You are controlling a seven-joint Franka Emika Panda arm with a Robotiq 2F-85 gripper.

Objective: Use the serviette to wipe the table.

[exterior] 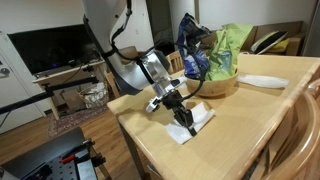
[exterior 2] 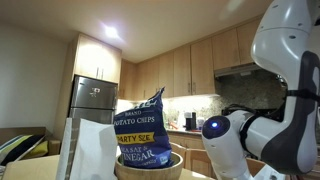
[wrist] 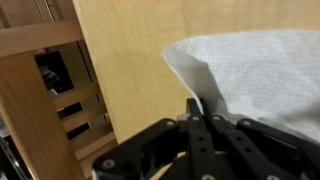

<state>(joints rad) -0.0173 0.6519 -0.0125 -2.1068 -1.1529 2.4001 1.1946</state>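
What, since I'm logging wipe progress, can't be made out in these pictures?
- Grip: in the wrist view the gripper is dark and blurred, so whether it is pinching or merely pressing the serviette is unclear.
- Serviette's far side: cut off by the wrist view's right edge.
- Contact spot: absent from an exterior view, behind the arm or below the frame.
- Dirt on the table: too small to see in an exterior view.
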